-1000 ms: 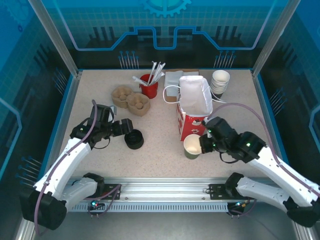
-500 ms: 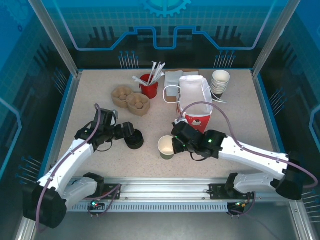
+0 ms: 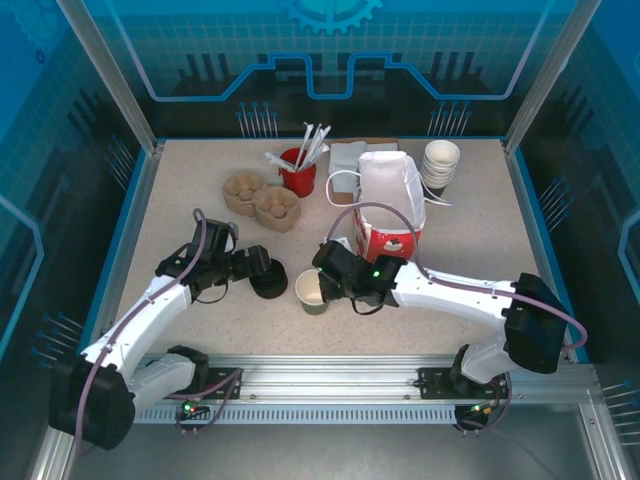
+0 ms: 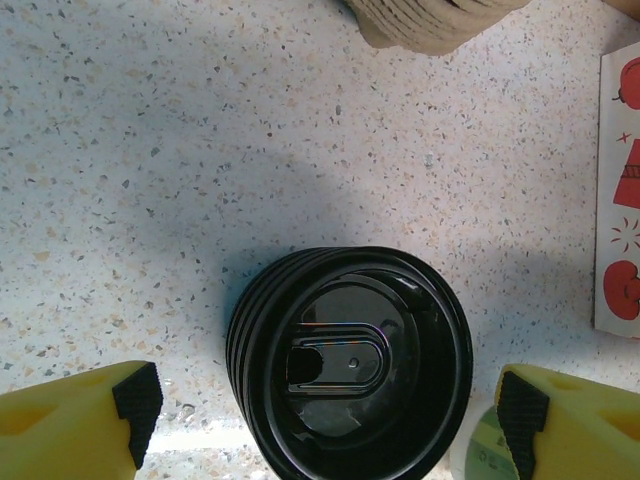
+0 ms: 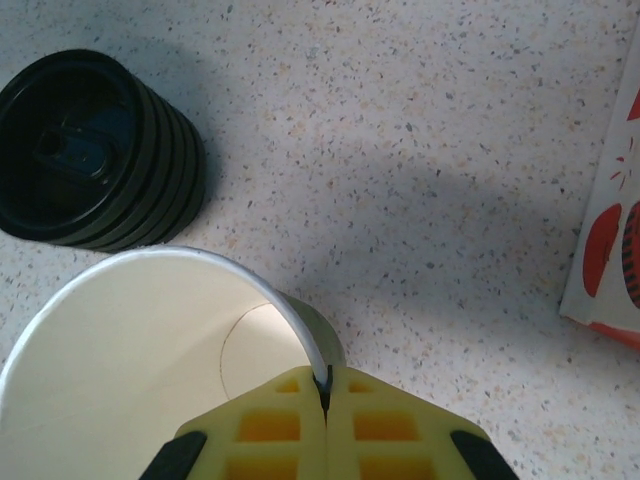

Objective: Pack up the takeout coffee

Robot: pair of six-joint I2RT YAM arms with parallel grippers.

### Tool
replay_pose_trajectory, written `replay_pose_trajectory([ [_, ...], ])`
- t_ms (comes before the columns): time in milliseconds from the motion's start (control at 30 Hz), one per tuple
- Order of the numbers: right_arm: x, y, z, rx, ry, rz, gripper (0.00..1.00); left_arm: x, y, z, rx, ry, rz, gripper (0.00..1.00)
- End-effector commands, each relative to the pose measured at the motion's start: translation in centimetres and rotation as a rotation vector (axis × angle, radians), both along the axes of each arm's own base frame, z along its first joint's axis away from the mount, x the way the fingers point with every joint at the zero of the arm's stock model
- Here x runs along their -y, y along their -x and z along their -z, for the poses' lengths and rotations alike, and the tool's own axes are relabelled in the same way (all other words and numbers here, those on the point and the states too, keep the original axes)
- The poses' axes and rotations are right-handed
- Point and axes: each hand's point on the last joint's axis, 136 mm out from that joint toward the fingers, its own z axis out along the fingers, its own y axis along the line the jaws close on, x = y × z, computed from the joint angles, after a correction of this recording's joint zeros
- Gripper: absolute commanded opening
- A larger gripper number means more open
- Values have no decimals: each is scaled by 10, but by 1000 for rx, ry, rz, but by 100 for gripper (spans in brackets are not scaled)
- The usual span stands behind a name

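A lidless paper cup [image 3: 312, 292] with olive-green sides and a white inside [image 5: 150, 340] is held just above the table. My right gripper [image 3: 329, 287] is shut on its rim [image 5: 323, 385]. Just left of it sits a stack of black plastic lids [image 3: 267, 280], with a sip slot on the top one [image 4: 350, 360]. My left gripper [image 4: 325, 405] is open, one finger on each side of the stack [image 5: 90, 145]. The red-and-white bag [image 3: 390, 205] stands open behind the right arm. The lidded takeout coffee is out of view.
A brown pulp cup carrier [image 3: 262, 200], a red holder with straws [image 3: 298, 172], napkins [image 3: 348, 155] and a stack of lidless cups [image 3: 440, 165] line the back. The bag's side [image 5: 605, 240] is close on the right.
My right gripper has carried the lidless cup leftward, from in front of the bag to beside the lid stack. The left gripper has edged slightly closer around the lids.
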Motion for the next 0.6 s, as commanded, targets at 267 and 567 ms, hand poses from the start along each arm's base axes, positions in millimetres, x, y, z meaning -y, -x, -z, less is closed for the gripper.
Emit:
replay_pose_trajectory([
  [267,-7,-41,-6,36,9,87,0,-1,-2,14,-50,-10,-28,85],
  [567,-8,-47,2,11,15,98,4,-2,0,12,-61,-19,-26,83],
])
